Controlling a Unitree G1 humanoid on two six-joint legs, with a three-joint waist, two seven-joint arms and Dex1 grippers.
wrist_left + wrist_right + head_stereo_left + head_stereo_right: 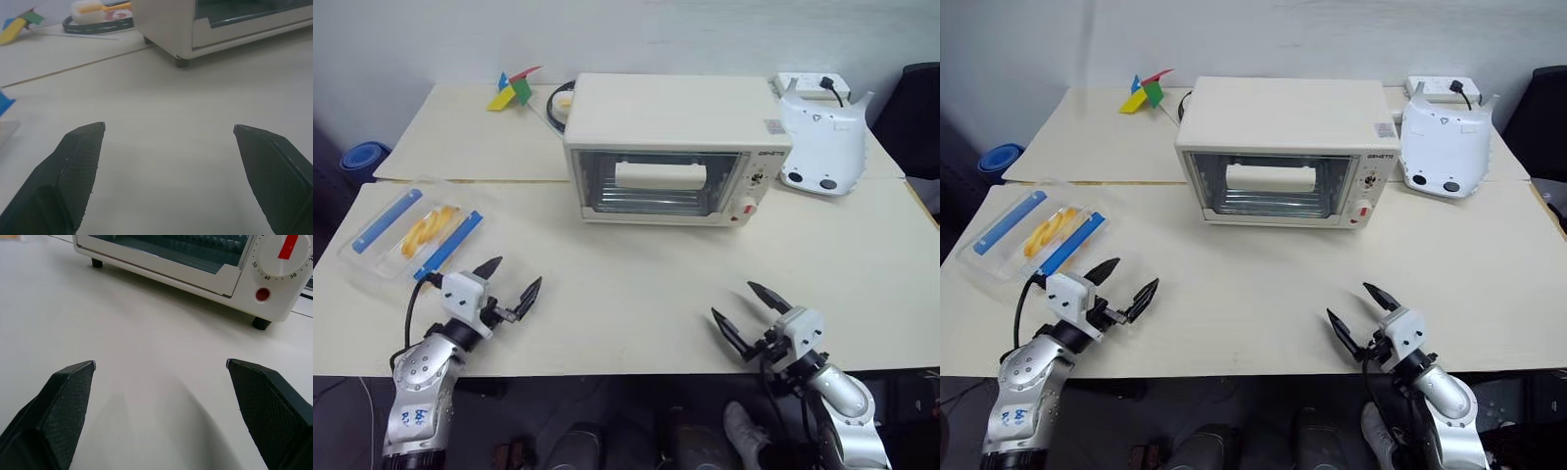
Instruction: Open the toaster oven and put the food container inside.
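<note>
The cream-white toaster oven [671, 147] stands at the middle back of the table with its glass door shut and its white bar handle [660, 175] across the front. Far to the left lies the food container [411, 235], a clear box with two blue clips and yellow strips inside. My left gripper [514, 279] hovers open near the front edge, just right of the container and apart from it. At the front right my right gripper [736, 303] is open too, with nothing between its fingers. In the right wrist view the oven's front [195, 264] and red button [262, 294] lie ahead.
A white rounded appliance [822, 142] with two dark buttons stands right of the oven, a power strip [811, 83] behind it. Coloured paper pieces [514, 90] lie at the back left. A seam joins two tabletops behind the container. Bare table [636, 284] lies between the grippers and the oven.
</note>
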